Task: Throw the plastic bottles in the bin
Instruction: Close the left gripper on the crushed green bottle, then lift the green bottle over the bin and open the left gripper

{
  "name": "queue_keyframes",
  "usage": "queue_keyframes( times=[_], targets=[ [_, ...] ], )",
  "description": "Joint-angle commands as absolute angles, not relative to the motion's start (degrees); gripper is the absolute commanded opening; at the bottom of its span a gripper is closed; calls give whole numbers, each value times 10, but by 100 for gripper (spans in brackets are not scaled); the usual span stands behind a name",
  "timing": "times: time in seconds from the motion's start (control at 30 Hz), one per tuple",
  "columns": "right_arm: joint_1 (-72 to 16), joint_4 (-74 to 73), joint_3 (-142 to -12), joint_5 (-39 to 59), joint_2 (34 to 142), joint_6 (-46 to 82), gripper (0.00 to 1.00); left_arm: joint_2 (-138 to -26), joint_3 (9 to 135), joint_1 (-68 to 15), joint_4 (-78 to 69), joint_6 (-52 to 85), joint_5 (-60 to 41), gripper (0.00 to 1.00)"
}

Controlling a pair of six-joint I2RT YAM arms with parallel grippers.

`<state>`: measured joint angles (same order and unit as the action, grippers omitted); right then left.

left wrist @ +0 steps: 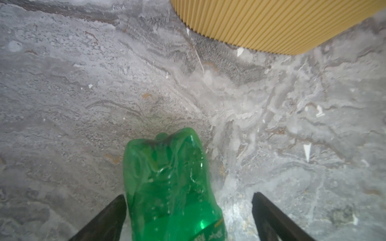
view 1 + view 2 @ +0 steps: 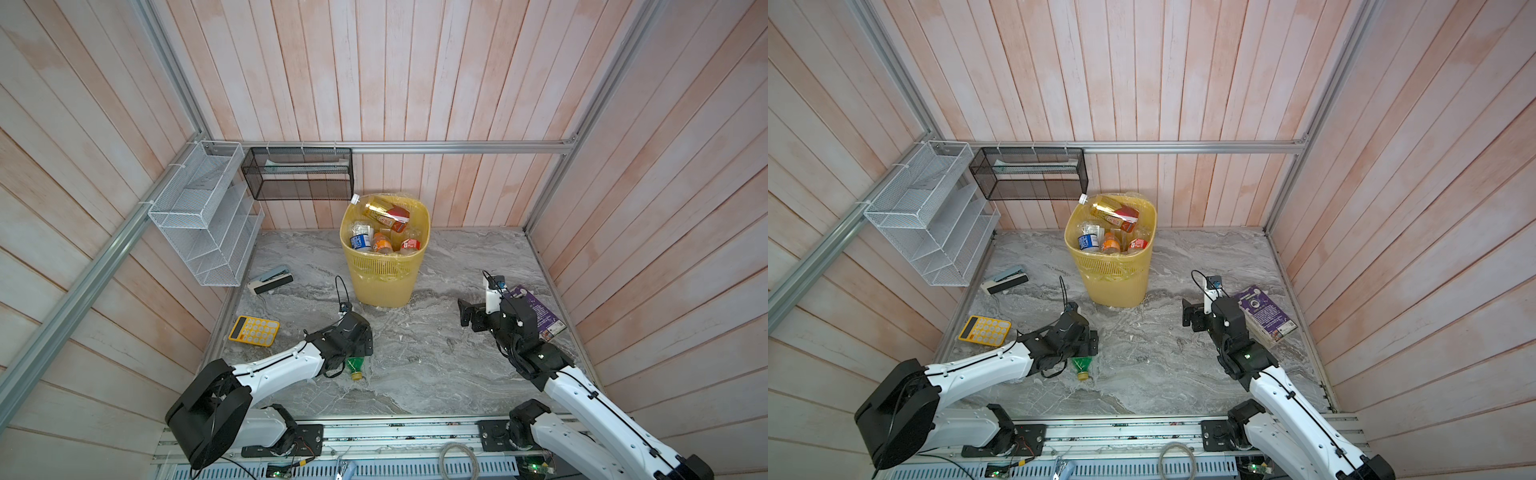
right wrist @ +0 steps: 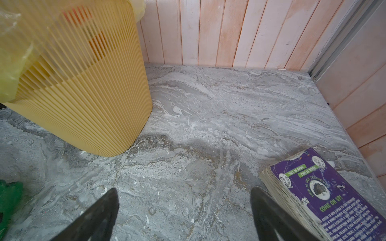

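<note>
While the green bottle [image 2: 354, 367] lies on the desk [image 2: 436, 374], well apart from the full bin [image 2: 384, 286], both top views show free room between them. From the left wrist, my left tool [image 1: 189, 197] stands open around its dented body. I think it is light, soft and slippery, so I should hold the middle. From the right wrist, my right tool [image 3: 183, 194] is open and empty, beside the purple book [image 3: 325, 198].
</note>
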<state>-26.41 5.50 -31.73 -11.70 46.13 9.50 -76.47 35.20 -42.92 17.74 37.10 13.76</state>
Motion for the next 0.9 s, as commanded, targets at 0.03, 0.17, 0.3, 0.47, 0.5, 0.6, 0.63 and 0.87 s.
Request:
queue_keyframes(
  times=[0.03, 0.17, 0.3, 0.47, 0.5, 0.6, 0.63, 0.87],
  targets=[
    [-259, 40, -306, -108, 464, 103, 98, -796, 360, -445, 210, 354, 154, 94],
    [-260, 39, -308, -107, 466, 103, 98, -840, 387, -456, 223, 344, 164, 92],
    [-259, 41, -306, -108, 463, 104, 98, -861, 405, -466, 235, 342, 170, 79],
    [-257, 41, -304, -109, 459, 104, 98, -808, 383, -469, 233, 367, 187, 73],
    [-258, 40, -303, -108, 460, 104, 98, -785, 375, -468, 231, 374, 191, 72],
    [-258, 39, -304, -108, 462, 104, 98, -702, 356, -469, 223, 391, 207, 71],
    [-258, 39, -303, -109, 461, 105, 98, -672, 350, -468, 222, 396, 215, 71],
    [-256, 27, -287, -164, 421, 114, 98, -394, 339, -471, 163, 324, 299, 60]
  ],
)
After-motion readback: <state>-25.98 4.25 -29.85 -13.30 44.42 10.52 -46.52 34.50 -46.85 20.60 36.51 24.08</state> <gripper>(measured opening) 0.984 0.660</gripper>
